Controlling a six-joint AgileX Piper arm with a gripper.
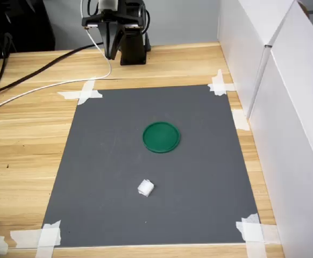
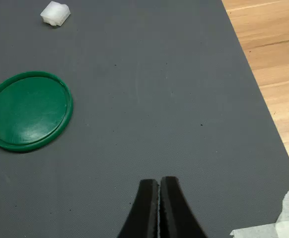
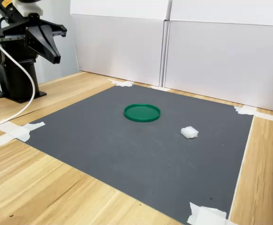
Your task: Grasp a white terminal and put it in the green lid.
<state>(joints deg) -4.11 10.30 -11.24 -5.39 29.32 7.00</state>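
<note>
The white terminal [image 1: 146, 187] [image 3: 189, 132] [image 2: 55, 13] lies alone on the grey mat, nearer the mat's front edge in the first exterior view. The green lid [image 1: 161, 137] [image 3: 142, 112] [image 2: 28, 110] lies flat near the mat's middle with nothing in it. My gripper [image 1: 111, 54] [image 3: 56, 58] [image 2: 159, 184] hangs high above the mat's far edge beside the arm's base, well away from both. Its black fingers are pressed together and hold nothing.
The grey mat [image 1: 113, 161] is taped at its corners with white strips [image 1: 81, 94] onto a wooden table. White panels [image 1: 291, 107] wall the first exterior view's right. Black and white cables [image 1: 33, 80] trail over the wood beside the arm's base [image 1: 132, 51].
</note>
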